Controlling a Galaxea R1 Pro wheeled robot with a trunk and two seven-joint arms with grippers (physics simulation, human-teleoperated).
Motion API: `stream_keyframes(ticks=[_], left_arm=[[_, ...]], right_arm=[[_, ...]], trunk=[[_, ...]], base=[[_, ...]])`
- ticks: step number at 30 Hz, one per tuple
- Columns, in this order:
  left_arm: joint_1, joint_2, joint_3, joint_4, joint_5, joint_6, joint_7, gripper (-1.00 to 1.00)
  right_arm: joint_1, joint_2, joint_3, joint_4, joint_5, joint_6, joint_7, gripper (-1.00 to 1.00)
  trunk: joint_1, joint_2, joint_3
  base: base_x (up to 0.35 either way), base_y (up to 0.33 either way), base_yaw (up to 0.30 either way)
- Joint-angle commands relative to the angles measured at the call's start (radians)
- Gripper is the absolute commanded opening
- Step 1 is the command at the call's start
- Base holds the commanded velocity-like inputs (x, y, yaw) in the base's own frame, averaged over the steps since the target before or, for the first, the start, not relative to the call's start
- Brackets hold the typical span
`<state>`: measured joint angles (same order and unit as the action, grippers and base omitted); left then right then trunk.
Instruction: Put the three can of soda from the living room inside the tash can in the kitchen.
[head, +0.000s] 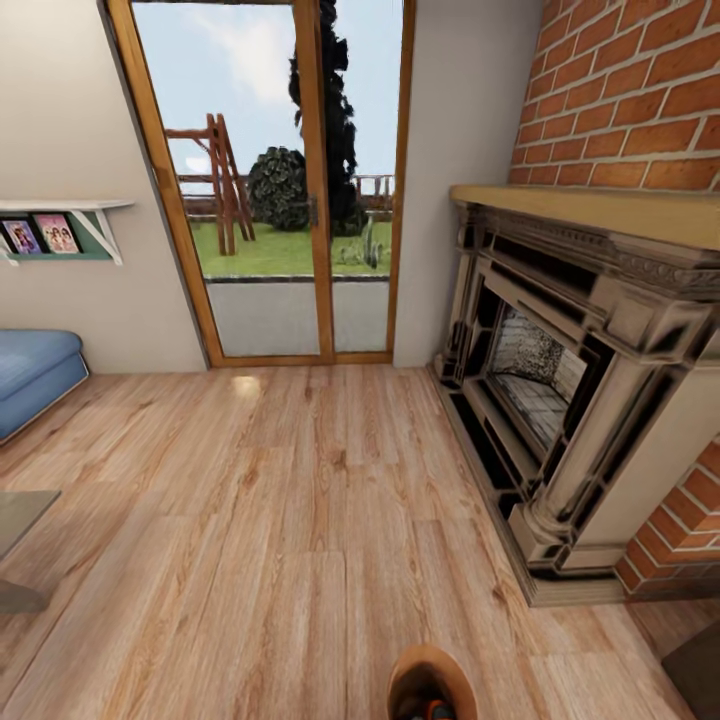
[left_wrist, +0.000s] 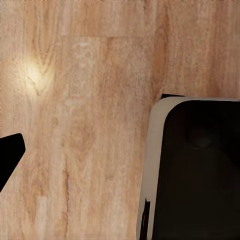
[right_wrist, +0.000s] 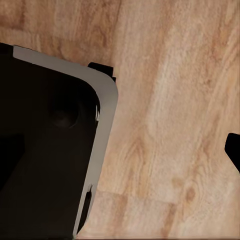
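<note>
Living room (head: 300, 200), trash can (head: 430, 680) with an orange can (head: 437, 711) inside; pincer states untellable.

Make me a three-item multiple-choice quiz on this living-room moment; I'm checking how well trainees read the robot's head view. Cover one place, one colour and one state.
1. Where is the fireplace in the head view?
A. at the right
B. at the left
C. behind the sofa

2. What colour is the sofa?
A. red
B. blue
C. green

3. How do the glass doors stand?
A. wide open
B. off their frame
C. shut

Answers: 1 A, the fireplace fills the right side below the brick wall. 2 B, the sofa at the left edge is blue. 3 C, the glass doors sit closed in their wooden frame, with the garden seen through them.
</note>
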<state>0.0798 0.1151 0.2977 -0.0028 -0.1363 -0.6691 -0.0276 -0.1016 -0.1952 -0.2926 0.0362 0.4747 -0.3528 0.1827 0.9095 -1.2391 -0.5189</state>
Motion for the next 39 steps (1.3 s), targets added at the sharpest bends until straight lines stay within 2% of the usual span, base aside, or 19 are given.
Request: stream_keyframes(ticks=[1, 11, 19, 29, 39], left_arm=[[0.000, 0.000, 0.000, 0.000, 0.000, 0.000, 0.000, 1.00], [0.000, 0.000, -0.001, 0.000, 0.001, -0.004, 0.000, 1.00], [0.001, 0.001, -0.001, 0.001, 0.000, -0.004, -0.001, 1.00], [0.001, 0.001, -0.002, 0.001, 0.000, -0.004, 0.000, 1.00], [0.012, 0.003, -0.002, 0.001, 0.000, -0.002, 0.000, 1.00]], right_arm=[[0.003, 0.000, 0.000, 0.000, 0.000, 0.000, -0.003, 1.00], [0.057, 0.001, 0.000, 0.001, 0.001, -0.002, -0.067, 1.00], [0.092, 0.001, 0.000, 0.001, 0.000, -0.052, -0.075, 1.00], [0.117, 0.004, 0.000, 0.001, -0.001, -0.063, -0.080, 1.00], [0.122, 0.005, 0.000, 0.001, 0.000, -0.066, -0.127, 1.00]], trunk=[[-0.004, 0.007, 0.003], [-0.042, 0.077, 0.035], [-0.073, 0.133, 0.060], [-0.111, 0.203, 0.091], [-0.150, 0.273, 0.122]], base=[[0.000, 0.000, 0.000], [0.000, 0.000, 0.000], [0.000, 0.000, 0.000], [0.000, 0.000, 0.000], [0.000, 0.000, 0.000]])
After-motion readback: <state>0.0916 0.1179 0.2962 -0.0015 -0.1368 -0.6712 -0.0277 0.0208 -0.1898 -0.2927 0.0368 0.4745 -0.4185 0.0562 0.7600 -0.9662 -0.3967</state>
